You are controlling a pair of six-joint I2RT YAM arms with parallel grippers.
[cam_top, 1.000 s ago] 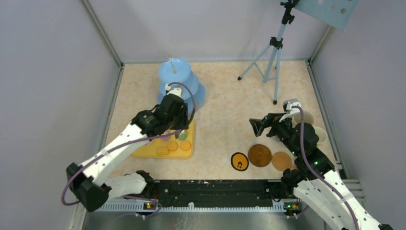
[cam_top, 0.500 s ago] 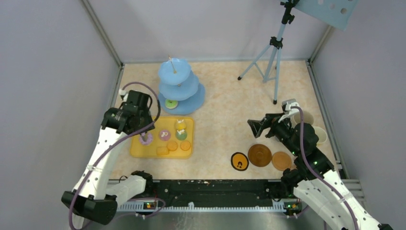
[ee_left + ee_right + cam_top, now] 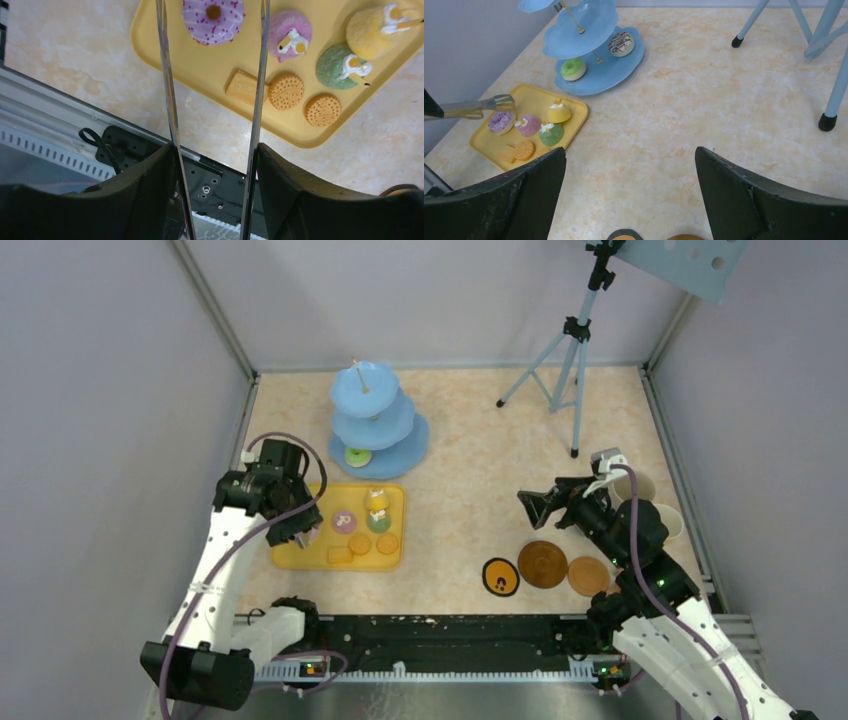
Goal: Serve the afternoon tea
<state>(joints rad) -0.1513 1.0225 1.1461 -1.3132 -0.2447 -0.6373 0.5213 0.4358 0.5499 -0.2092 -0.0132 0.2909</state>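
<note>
left tool point(image 3: 215, 150) gripping long tongs point(image 3: 167, 90), blades flanking purple doughnut point(image 3: 213, 15) | right tool point(image 3: 629, 155) gaping, holding nothing | risk: off-centre squeeze flicking doughnut off tray point(image 3: 220, 65)

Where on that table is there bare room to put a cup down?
Widest bare patch: mid-table, between the yellow tray and the coasters. Also open between the tiered stand and the tripod. Crowded: the tray with pastries and tongs above, and the right edge with mugs.

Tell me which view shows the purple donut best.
Left wrist: the purple donut is close up, sprinkles clear, between the tongs. Right wrist shows it small on the yellow tray; top external mostly hides it under the left arm.
</note>
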